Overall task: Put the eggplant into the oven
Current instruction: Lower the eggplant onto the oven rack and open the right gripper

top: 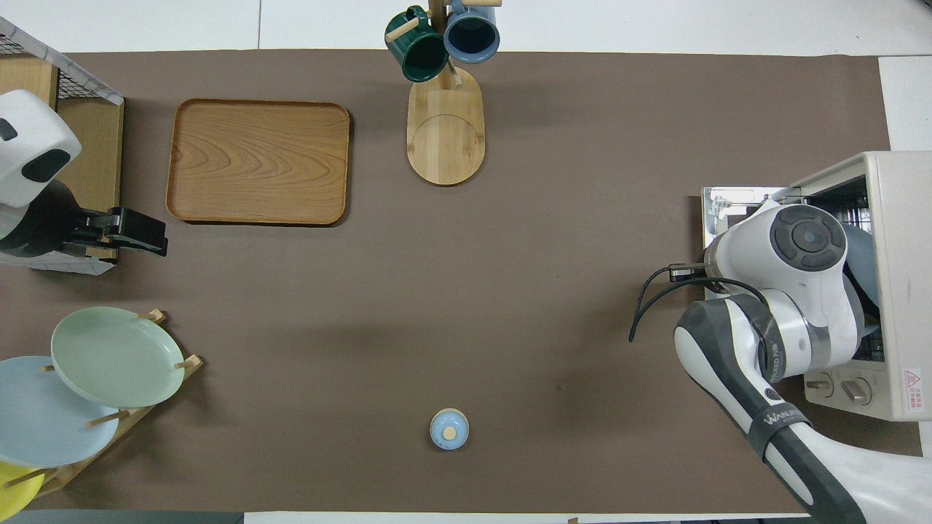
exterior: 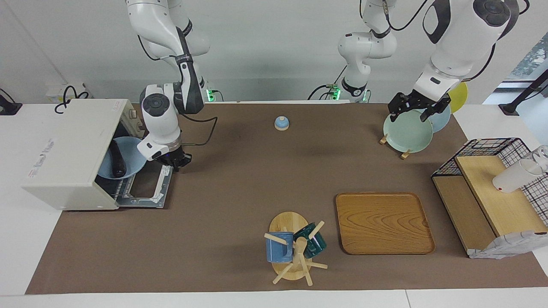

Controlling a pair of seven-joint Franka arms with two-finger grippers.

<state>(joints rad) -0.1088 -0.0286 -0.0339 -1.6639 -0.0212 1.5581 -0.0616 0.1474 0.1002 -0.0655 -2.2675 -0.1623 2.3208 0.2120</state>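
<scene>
Both jaws empty: right gripper (exterior: 177, 162) clenched over oven (exterior: 72, 154) door, left gripper (exterior: 417, 109) spread beside plates (exterior: 406, 131).

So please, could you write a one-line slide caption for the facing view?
Eggplant on blue plate inside open oven; right pincer shut above door edge, left pincer open beside plate rack.

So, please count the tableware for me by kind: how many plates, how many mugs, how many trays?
Plates: 4 (pale green plate, blue rack plate, yellow plate, blue plate inside the oven)
Mugs: at least 3 (blue mug, dark green mug, white mug)
Trays: 1 (wooden tray)
Total: at least 8
</scene>
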